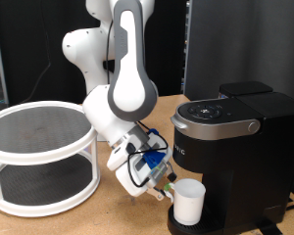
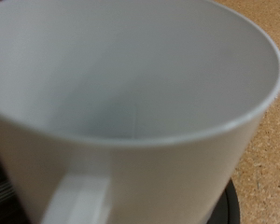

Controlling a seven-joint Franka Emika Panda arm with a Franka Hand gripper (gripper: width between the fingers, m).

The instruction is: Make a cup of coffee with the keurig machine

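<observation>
Standing on the tall black keurig machine [image 1: 235, 147]'s round drip tray, the small white ceramic cup [image 1: 189, 202] touches the gripper [image 1: 169, 190], whose finger spread I cannot tell.

Robotics lab: white arm [image 1: 122, 69] mounted on wooden bench [image 1: 98, 215].

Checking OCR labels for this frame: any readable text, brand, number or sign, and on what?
No text can be read.
keurig machine: its top panel carries small light marks by the buttons, too small and blurred to read.
cup: plain white, no print in the exterior or wrist view.
gripper: at the cup, no label legible.
Round white two-tier shelf: no markings.
</observation>
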